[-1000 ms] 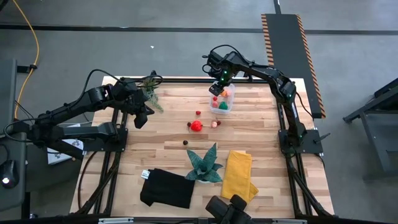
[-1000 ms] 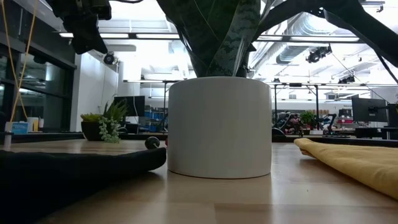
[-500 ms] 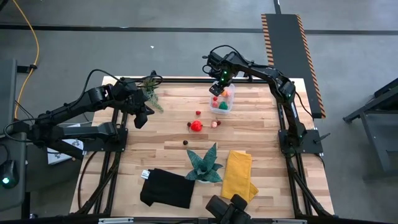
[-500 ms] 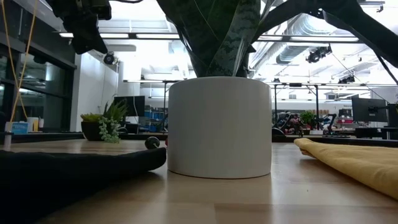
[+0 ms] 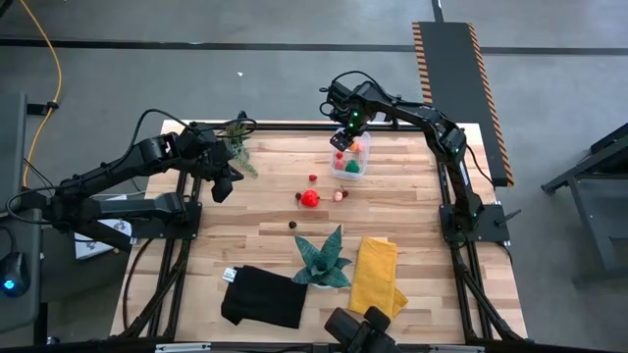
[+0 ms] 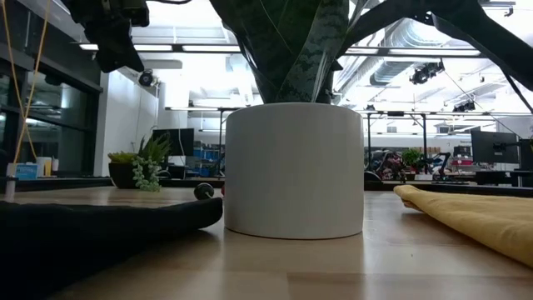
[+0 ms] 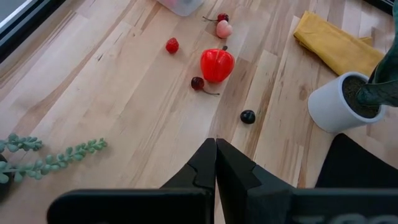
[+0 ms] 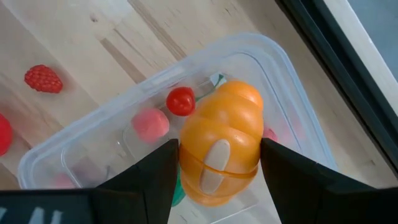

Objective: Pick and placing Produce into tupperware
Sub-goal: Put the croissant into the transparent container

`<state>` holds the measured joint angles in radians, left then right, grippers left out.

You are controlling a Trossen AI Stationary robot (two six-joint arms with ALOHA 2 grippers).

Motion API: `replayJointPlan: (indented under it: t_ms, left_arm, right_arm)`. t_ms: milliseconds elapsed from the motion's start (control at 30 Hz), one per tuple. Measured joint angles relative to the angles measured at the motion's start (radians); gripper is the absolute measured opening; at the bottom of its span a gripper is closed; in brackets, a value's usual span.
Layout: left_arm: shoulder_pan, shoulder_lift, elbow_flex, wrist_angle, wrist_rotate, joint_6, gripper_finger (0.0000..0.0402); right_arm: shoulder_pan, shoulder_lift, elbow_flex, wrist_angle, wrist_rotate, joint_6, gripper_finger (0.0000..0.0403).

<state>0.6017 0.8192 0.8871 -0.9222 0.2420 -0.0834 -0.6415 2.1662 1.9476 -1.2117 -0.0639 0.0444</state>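
Right wrist view: orange produce piece (image 8: 221,149) clamped in right tool (image 8: 217,163), directly over the tupperware (image 8: 281,65), already holding several pieces. Ahead of closed, empty left tool (image 7: 216,163): red pepper (image 7: 217,65), raspberry (image 7: 172,45), cherry (image 7: 198,83), dark berry (image 7: 247,116) on tabletop (image 7: 124,93). Roughly halfway.

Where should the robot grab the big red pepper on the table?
Probably around the red pepper's round middle, coming straight down from above. It lies alone on the bare wood, its nearest neighbour the cherry, so open fingers fit either side; the thin stem looks too small.
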Motion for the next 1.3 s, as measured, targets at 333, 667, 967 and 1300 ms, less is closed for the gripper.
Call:
replayJointPlan:
  t_ms: [333, 667, 967, 1300]
  left_arm:
    - [0.0, 0.0, 0.0, 0.0, 0.0, 0.0, 0.0001]
    - [0.0, 0.0, 0.0, 0.0, 0.0, 0.008, 0.0001]
    - [0.0, 0.0, 0.0, 0.0, 0.0, 0.008, 0.0001]
    - [0.0, 0.0, 0.0, 0.0, 0.0, 0.008, 0.0001]
  right_arm:
    - [0.0, 0.0, 0.0, 0.013, 0.008, 0.0, 0.0209]
    - [0.0, 0.001, 0.0, 0.015, 0.011, 0.0, 0.0209]
    - [0.007, 0.002, -0.103, 0.024, 0.008, 0.013, 0.0209]
    - [0.029, 0.003, -0.112, 0.068, 0.004, 0.027, 0.0209]
